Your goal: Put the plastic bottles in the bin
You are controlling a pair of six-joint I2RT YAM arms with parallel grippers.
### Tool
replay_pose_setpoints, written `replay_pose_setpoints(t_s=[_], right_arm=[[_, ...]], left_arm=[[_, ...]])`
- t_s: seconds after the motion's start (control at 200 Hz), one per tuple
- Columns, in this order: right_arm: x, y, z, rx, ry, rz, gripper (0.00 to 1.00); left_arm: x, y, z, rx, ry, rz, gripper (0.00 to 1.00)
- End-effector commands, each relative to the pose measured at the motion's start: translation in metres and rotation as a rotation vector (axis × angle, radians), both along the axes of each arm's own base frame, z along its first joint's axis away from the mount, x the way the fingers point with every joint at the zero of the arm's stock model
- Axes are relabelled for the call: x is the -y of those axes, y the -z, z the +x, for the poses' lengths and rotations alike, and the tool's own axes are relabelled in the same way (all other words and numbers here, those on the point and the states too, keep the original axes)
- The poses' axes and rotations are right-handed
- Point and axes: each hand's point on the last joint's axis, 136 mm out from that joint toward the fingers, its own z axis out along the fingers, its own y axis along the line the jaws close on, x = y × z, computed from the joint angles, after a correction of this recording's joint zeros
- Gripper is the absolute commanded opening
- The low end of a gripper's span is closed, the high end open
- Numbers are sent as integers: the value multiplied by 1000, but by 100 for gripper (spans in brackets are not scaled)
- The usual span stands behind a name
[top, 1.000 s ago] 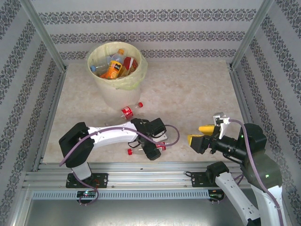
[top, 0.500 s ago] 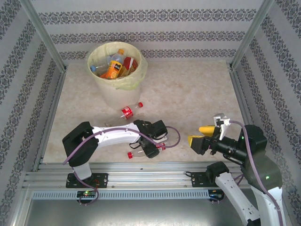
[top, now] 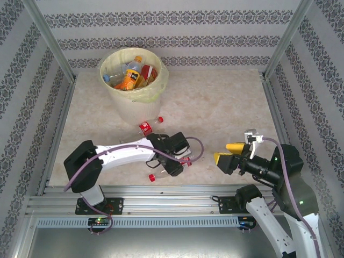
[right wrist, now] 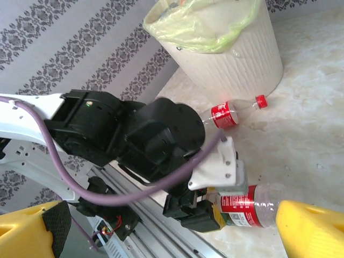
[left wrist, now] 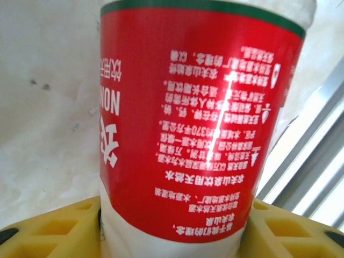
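My left gripper is shut on a clear plastic bottle with a red label. The bottle lies crosswise between its yellow fingers, low over the table near the front rail. The same held bottle shows in the right wrist view, and its red cap points toward the rail. A second red-label bottle lies on the table just below the bin. The cream bin, lined with a pale yellow bag, holds several bottles, one with an orange label. My right gripper hangs open and empty, to the right of the left one.
Aluminium rails run along the near edge of the marble-patterned table. Patterned walls and metal posts close off the sides and back. The bin stands at the back left.
The left arm has shifted slightly and the held bottle has swung, its cap end now nearer the front rail. The right arm has barely moved.
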Motion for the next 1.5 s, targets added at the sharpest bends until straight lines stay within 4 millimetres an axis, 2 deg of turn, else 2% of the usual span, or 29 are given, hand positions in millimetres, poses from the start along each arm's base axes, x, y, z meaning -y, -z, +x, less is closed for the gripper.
replay_pose_setpoints(t_s=[0.0,0.2,0.425,0.51,0.644,0.899,1.044,1.194,1.349,1.499], right_arm=[[-1,-20,3,69,13,66,98],[7,-42,11,148,86,120,98],[11,-66,17,207,122,159,98],[10,-71,18,218,119,168,98],[7,-76,21,223,104,184,98],[4,-78,24,218,89,189,98],[4,-76,23,216,92,182,98],[5,-74,22,211,97,175,98],[5,-72,22,203,95,174,98],[6,-69,22,197,101,171,98]], left_arm=[[22,-52,15,18,-46,-184,56],[32,-111,43,-10,-129,-382,56],[24,-204,86,78,-197,-563,56],[14,-238,103,135,-221,-606,56],[-10,-281,132,238,-273,-624,56],[-66,-341,194,437,-406,-580,55],[-101,-362,225,587,-471,-471,55],[-127,-368,255,717,-513,-373,55],[-146,-353,280,761,-541,-274,55],[-154,-335,299,759,-555,-223,55]])
